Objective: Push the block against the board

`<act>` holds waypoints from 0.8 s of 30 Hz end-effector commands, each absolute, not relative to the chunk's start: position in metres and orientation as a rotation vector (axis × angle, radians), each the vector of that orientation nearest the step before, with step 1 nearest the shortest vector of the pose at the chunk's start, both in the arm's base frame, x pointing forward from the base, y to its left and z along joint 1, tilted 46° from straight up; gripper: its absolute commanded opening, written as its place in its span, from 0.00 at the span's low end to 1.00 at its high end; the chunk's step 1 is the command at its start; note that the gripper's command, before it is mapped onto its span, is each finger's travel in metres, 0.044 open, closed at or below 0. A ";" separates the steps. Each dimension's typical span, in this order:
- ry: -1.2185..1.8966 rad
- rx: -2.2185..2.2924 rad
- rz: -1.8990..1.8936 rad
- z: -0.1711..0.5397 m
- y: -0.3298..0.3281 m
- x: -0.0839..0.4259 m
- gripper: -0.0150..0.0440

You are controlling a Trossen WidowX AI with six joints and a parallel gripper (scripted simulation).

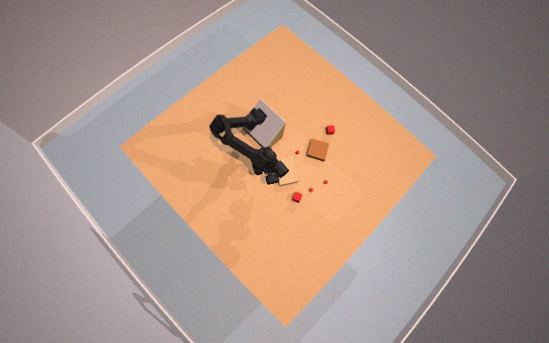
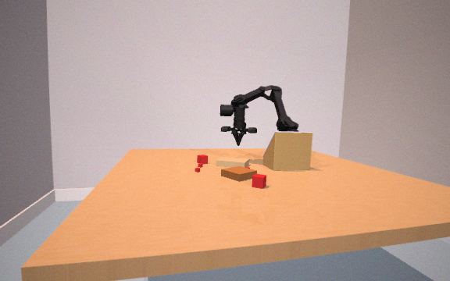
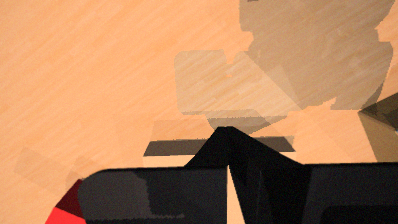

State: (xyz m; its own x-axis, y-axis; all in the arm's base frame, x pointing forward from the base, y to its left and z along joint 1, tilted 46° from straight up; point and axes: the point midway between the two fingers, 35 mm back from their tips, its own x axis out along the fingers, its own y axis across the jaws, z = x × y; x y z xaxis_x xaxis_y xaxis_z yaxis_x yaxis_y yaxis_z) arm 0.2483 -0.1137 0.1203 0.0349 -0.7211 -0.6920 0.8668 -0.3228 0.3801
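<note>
Holds the claw [image 1: 276,174] [image 2: 238,144] [image 3: 224,134] closed and empty above the pale board [image 1: 290,177] [image 2: 230,162] [image 3: 170,161], not touching it. Shows the brown square block [image 1: 317,150] [image 2: 238,173] flat on the surface [image 1: 284,267] [image 2: 209,218] [image 3: 75,75], apart from the board. Has one larger red cube [image 1: 297,196] [image 2: 202,159] [image 3: 67,212] near the board, another [image 1: 330,130] [image 2: 258,181] farther from it.

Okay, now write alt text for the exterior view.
A black robot arm on a tan pedestal holds its closed gripper pointing down above a pale board lying on a wooden table. An orange-brown square block sits nearer the camera, apart from the board, with red cubes scattered around.
</note>
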 end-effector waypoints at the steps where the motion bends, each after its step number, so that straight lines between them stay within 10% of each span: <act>1: 0.201 1.012 -1.609 0.135 -0.096 0.250 0.25; 24: 0.201 1.006 -1.611 0.153 -0.079 0.248 0.25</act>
State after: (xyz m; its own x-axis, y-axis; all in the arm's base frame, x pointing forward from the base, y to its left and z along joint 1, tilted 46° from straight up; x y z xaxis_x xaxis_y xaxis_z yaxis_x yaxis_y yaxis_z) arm 0.2483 -0.0785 0.1528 0.0386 -0.7211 -0.6918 0.8701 -0.3161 0.3781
